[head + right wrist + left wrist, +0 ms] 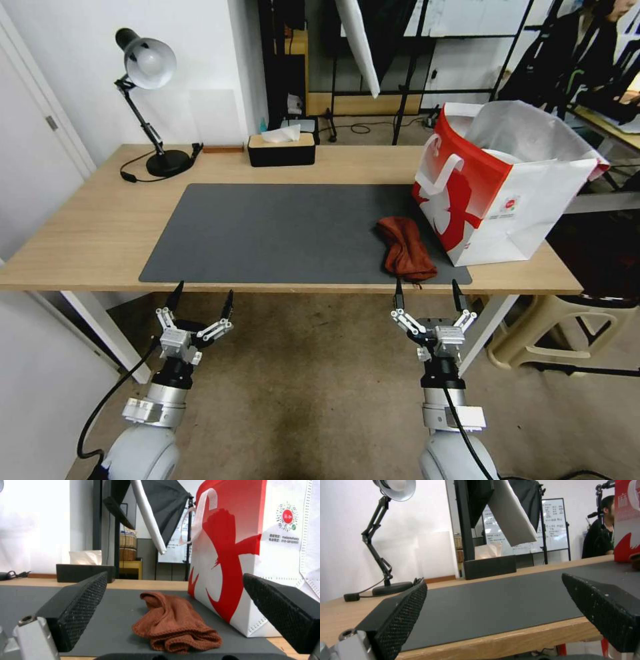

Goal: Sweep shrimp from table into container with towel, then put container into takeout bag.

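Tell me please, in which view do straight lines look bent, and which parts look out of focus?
Head view: the light wood-grain table edge bows and the room's uprights lean, a wide-lens effect. Left wrist view: the open left gripper has soft, blurred near fingers. Right wrist view: the rust-brown bunched towel is fairly sharp; the open right gripper's near fingers are soft.

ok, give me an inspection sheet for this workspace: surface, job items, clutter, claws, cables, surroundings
Surface: light wood-grain table with dark grey rectangular mat.
Job's things: rust-brown bunched towel on the mat's right end, beside the red and white paper takeout bag, standing open.
Clutter: black tissue box; black desk lamp.
Claws: left claw and right claw open, at the table's near edge.
Cables: lamp cord on the table; floor cables behind.
Surroundings: white wall, black stands, beige stool.
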Controlling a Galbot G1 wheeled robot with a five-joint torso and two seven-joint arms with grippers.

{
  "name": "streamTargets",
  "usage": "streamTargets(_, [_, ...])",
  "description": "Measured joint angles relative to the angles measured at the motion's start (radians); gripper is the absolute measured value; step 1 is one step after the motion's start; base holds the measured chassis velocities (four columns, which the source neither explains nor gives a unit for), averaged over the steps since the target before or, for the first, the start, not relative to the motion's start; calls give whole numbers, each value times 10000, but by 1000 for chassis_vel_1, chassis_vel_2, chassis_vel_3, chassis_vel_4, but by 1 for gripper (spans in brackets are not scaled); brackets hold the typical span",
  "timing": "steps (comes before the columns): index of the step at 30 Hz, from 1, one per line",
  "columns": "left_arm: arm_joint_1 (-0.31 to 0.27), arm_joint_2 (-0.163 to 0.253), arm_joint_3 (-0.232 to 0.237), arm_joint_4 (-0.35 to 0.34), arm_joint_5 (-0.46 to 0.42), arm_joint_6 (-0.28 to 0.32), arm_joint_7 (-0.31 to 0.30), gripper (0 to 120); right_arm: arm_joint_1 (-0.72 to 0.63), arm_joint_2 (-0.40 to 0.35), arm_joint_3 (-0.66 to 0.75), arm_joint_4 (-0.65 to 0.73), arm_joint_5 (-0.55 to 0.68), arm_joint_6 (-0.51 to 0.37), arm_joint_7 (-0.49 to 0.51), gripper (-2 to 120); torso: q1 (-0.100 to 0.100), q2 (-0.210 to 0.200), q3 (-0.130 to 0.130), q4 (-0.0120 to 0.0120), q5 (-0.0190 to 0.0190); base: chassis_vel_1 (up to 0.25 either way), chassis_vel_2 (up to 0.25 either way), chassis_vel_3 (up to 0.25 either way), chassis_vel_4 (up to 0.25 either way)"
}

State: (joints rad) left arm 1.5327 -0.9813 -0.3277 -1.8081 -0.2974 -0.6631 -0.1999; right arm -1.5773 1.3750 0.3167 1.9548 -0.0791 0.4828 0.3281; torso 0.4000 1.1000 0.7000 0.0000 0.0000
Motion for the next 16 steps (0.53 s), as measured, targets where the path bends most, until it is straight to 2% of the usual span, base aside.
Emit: streamTargets(16, [-30, 10, 23, -14, -18, 33, -10, 100, -4, -9, 1, 2, 6, -7, -3, 100, 0, 0, 0, 0, 0, 0, 0, 0, 0])
